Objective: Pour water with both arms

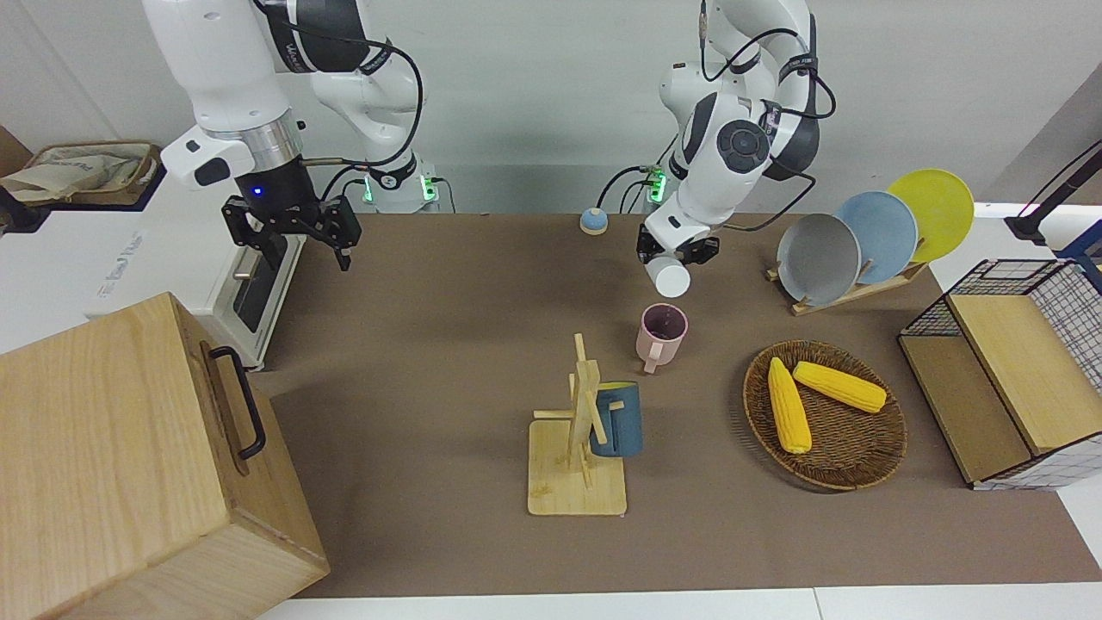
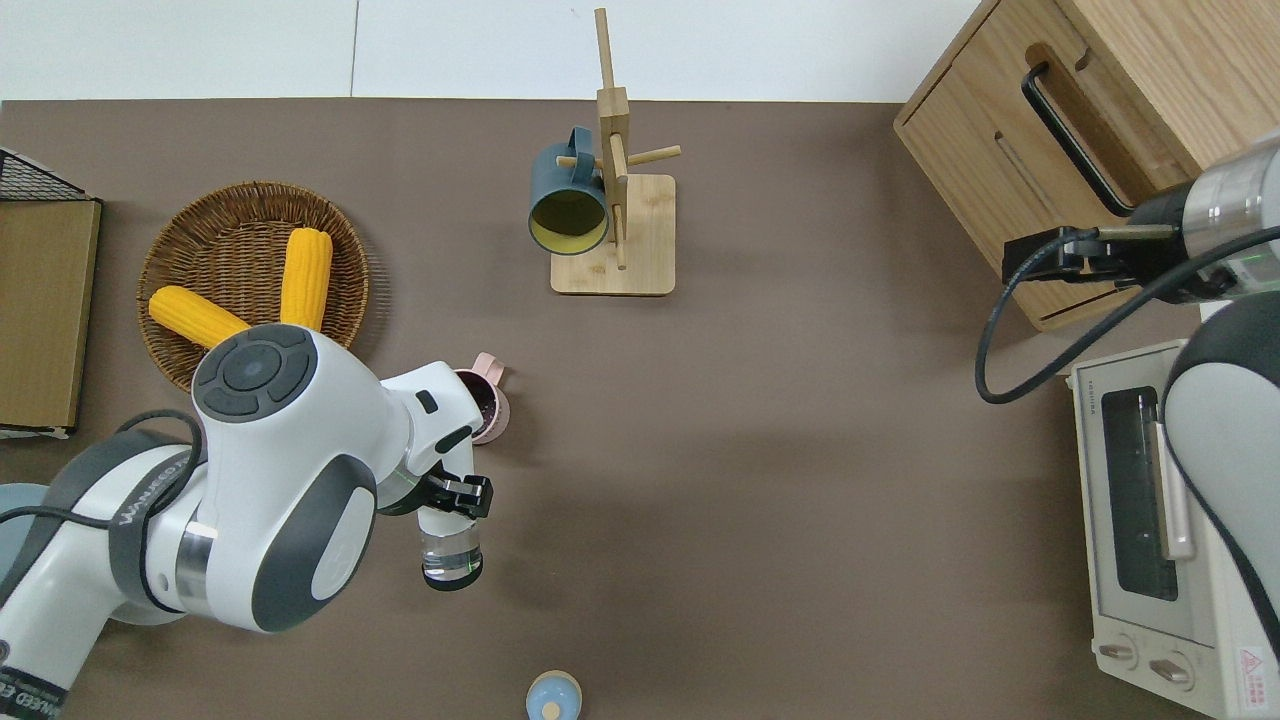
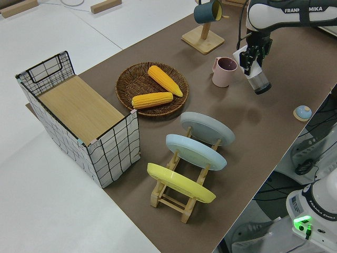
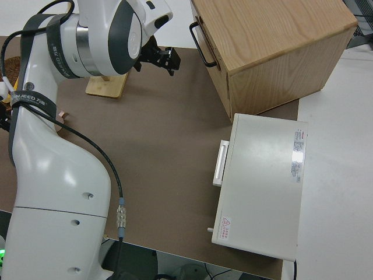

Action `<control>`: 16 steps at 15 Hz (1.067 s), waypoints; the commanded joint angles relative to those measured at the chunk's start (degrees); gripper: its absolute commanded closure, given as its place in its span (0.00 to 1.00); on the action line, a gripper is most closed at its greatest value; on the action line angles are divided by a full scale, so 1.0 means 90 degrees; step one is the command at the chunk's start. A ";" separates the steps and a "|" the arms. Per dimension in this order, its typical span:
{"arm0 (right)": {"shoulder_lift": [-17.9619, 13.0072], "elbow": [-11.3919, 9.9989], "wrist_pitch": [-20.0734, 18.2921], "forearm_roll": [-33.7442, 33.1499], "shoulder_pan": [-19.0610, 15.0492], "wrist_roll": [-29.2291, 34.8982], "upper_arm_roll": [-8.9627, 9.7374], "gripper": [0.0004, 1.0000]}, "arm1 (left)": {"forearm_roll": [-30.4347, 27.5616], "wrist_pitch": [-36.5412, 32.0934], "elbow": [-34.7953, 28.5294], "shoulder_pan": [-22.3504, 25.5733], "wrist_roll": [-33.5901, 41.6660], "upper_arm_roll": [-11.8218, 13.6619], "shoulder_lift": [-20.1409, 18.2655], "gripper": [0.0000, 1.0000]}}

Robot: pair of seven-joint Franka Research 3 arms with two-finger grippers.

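Holding a clear bottle [image 2: 451, 556] tight and tipped, the left arm's fingers [image 2: 458, 497] sit nearer the robots than the pink cup [image 1: 661, 334] — mouth aimed cupward; right fingers [image 1: 293, 231] open, parked.
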 commanded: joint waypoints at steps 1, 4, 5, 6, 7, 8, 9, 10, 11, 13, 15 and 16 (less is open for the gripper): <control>-0.0046 -0.0010 0.0033 0.0051 -0.0107 -0.0137 0.0063 0.01 | 0.0051 -0.0725 0.0760 0.0054 -0.0080 -0.0011 0.0324 1.00; -0.0046 -0.0019 0.0033 0.0051 -0.0107 -0.0137 0.0063 0.01 | 0.0148 -0.0755 0.0760 0.0054 -0.0080 -0.0011 0.0333 1.00; -0.0046 -0.0019 0.0033 0.0051 -0.0107 -0.0137 0.0063 0.01 | 0.0168 -0.0755 0.0760 0.0044 -0.0089 -0.0011 0.0333 1.00; -0.0046 -0.0010 0.0033 0.0051 -0.0107 -0.0137 0.0063 0.01 | 0.0178 -0.0765 0.0760 0.0044 -0.0090 -0.0011 0.0333 1.00; -0.0046 -0.0010 0.0033 0.0051 -0.0107 -0.0137 0.0063 0.01 | 0.0178 -0.0804 0.0760 0.0044 -0.0099 -0.0011 0.0333 1.00; -0.0046 -0.0010 0.0033 0.0051 -0.0107 -0.0137 0.0063 0.01 | 0.0178 -0.0823 0.0760 0.0044 -0.0099 -0.0011 0.0324 1.00; -0.0046 -0.0010 0.0033 0.0051 -0.0107 -0.0137 0.0063 0.01 | 0.0178 -0.0833 0.0760 0.0044 -0.0099 -0.0011 0.0324 1.00; -0.0046 -0.0019 0.0033 0.0051 -0.0107 -0.0137 0.0063 0.01 | 0.0178 -0.0833 0.0760 0.0044 -0.0109 -0.0011 0.0324 1.00; -0.0046 -0.0019 0.0033 0.0051 -0.0107 -0.0137 0.0063 0.01 | 0.0178 -0.0833 0.0750 0.0044 -0.0109 -0.0011 0.0324 1.00; -0.0046 -0.0010 0.0033 0.0051 -0.0107 -0.0137 0.0063 0.01 | 0.0178 -0.0833 0.0750 0.0044 -0.0119 -0.0011 0.0324 1.00; -0.0046 -0.0019 0.0033 0.0051 -0.0107 -0.0137 0.0063 0.01 | 0.0178 -0.0853 0.0750 0.0034 -0.0129 -0.0011 0.0324 1.00; -0.0046 -0.0019 0.0033 0.0051 -0.0107 -0.0137 0.0063 0.01 | 0.0178 -0.0853 0.0750 0.0034 -0.0129 -0.0011 0.0314 1.00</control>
